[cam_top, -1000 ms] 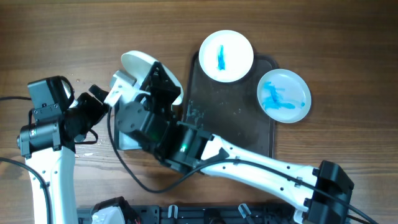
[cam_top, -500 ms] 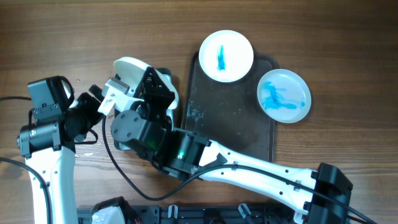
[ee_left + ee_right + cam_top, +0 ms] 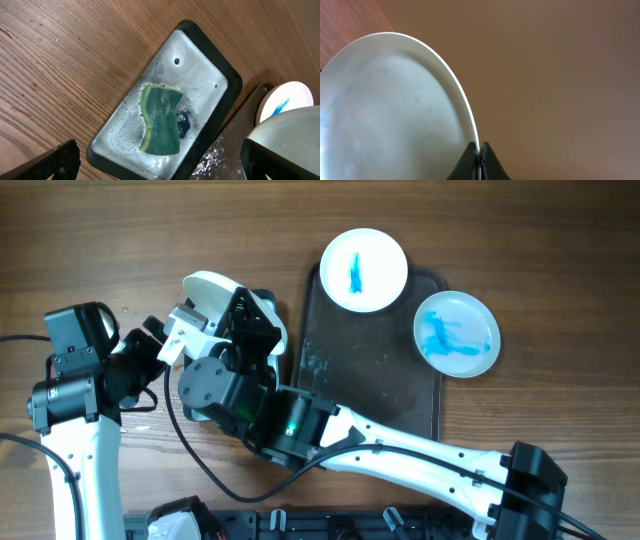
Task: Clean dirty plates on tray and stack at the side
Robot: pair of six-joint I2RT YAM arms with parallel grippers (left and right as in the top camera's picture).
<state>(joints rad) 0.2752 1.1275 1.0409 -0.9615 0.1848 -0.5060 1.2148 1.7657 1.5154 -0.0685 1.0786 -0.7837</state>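
My right gripper is shut on the rim of a plain white plate, held on edge above the table; from overhead this plate shows left of the tray. A plate with a blue streak lies on the tray's far end. Another blue-smeared plate overlaps the tray's right rim. My left gripper stands open above a black-rimmed basin, nothing between its fingers.
The foamy basin holds a green and yellow sponge and sits just left of the wet tray. The right arm crosses the table's front, covering the basin from overhead. The left arm stands at the left edge.
The right gripper carried the white plate a little to the left, then stopped. The left arm has not moved.
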